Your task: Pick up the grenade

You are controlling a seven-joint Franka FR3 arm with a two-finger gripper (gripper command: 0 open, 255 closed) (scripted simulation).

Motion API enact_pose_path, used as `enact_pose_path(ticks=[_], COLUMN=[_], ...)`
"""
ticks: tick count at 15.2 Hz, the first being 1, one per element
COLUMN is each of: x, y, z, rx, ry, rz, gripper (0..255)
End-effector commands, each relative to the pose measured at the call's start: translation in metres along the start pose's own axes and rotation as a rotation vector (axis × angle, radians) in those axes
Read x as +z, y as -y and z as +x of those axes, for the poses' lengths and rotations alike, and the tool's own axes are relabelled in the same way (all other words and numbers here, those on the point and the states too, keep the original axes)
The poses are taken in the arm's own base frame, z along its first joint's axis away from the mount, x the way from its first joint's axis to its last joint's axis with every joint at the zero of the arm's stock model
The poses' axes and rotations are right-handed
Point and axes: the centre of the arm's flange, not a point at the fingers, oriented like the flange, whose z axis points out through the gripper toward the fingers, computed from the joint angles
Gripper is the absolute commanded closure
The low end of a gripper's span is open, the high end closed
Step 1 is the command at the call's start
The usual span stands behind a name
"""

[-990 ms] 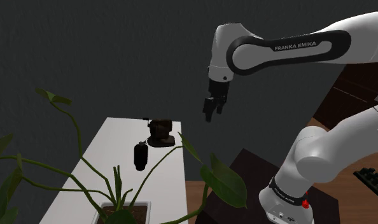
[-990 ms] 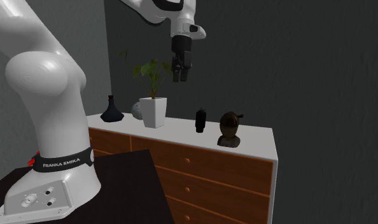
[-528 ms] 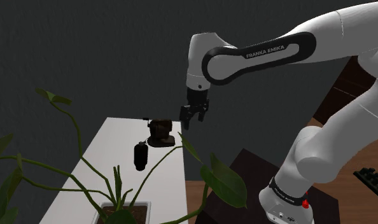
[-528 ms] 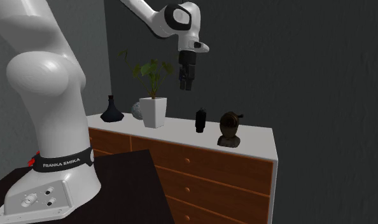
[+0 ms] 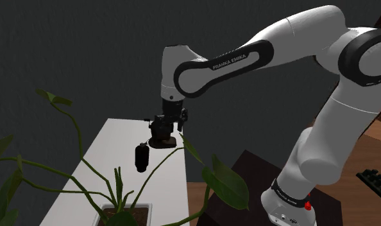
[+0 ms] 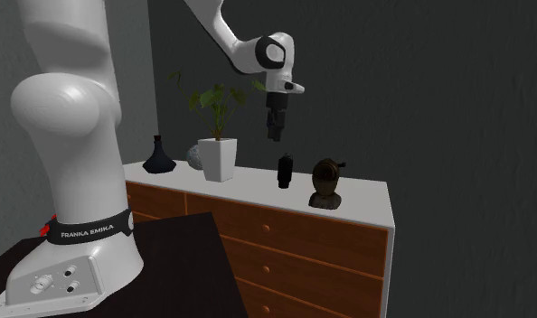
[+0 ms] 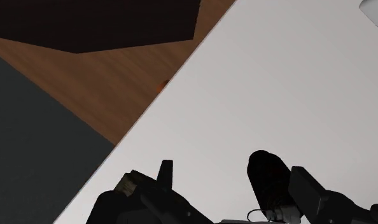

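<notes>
Dresser top (image 6: 364, 193): grenade (image 6: 286, 171), bust (image 6: 327, 183), vase (image 6: 158, 156)

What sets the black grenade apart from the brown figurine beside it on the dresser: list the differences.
Colour: the grenade is black, the figurine brown. Shape: the grenade is a slim upright cylinder; the figurine is wider, rounded on a flat base. Place: the grenade stands nearer the white planter, the figurine nearer the dresser's end. Both stand upright on the white dresser top.

One grenade (image 6: 286, 171), one brown bust (image 6: 326, 183), one black vase (image 6: 158, 158), one grey ball (image 6: 194, 159), one potted plant (image 6: 218, 160) (white pot).
</notes>
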Motion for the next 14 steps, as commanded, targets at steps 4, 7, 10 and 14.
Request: enact_pose_path(ticks=[4,7,10,14], x=[0.027,0.042,0.054,0.075], y=[0.045,0.070,0.082,0.081], z=[0.040,0.065,0.078,0.079], rx=[0.061,0.096,0.113,0.113], ry=[0.000,0.001,0.001,0.001], rz=[0.018,0.029,0.034,0.034], gripper=[0,0,0,0])
